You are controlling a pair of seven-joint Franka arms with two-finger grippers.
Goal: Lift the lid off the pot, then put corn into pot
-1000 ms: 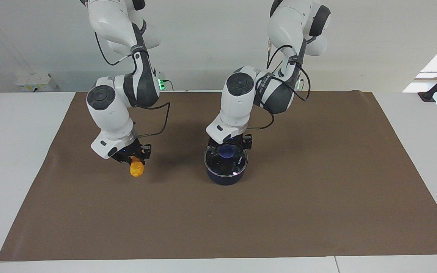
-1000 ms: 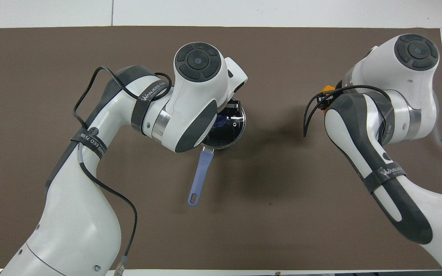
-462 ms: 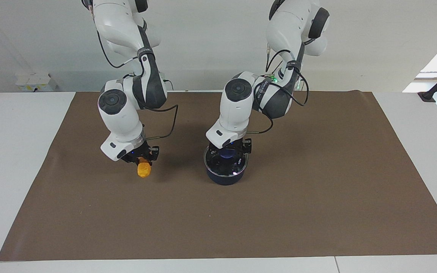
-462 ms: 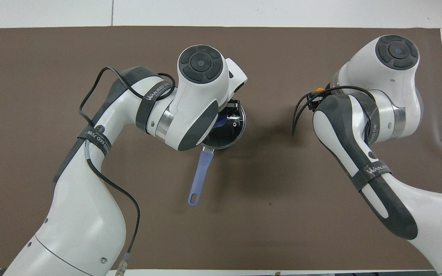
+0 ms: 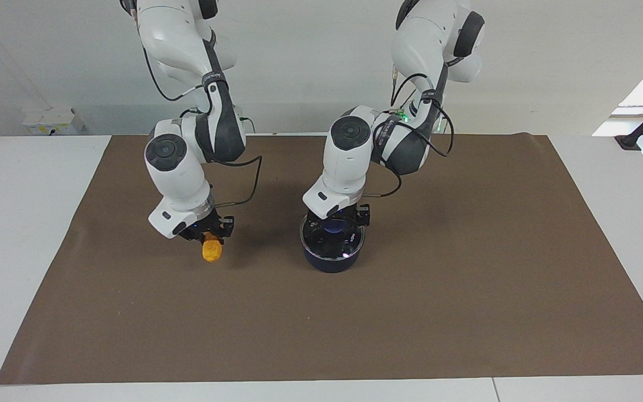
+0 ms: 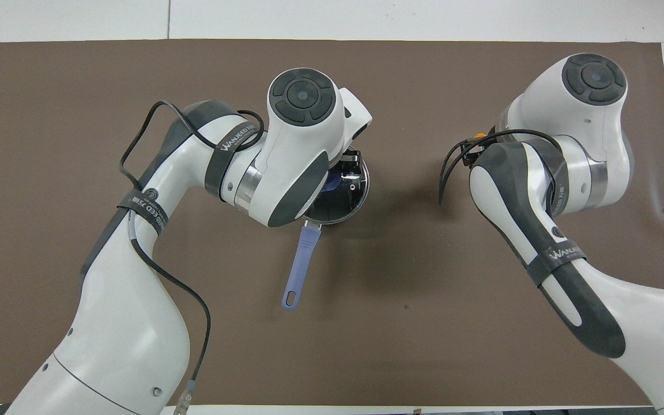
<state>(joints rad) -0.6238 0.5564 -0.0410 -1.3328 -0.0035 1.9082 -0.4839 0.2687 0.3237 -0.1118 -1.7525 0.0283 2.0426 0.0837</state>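
The worktop [image 5: 31, 234] is white, with a brown mat [image 5: 438, 312] spread over most of it. Both my arms are out over the mat. The pot [image 5: 331, 259] stands on the mat near its middle, its long light-blue handle [image 6: 300, 265] pointing back toward my own end of the worktop. The lid [image 5: 332, 240] sits on the pot, glass disc level, blue knob [image 5: 334, 226] at its centre. My left fingers [image 5: 337, 219] are down over the lid, spread wide to either side of the knob; I cannot tell whether they touch it. My right fingers [image 5: 210, 237] hang in the air over bare mat toward the right arm's end of the worktop, well apart from the pot, and they are clamped on the corn [image 5: 212, 252]. The cob hangs below them, held at its upper end, clear of the mat. In the overhead view only an orange sliver of it [image 6: 480, 136] shows past my right wrist.
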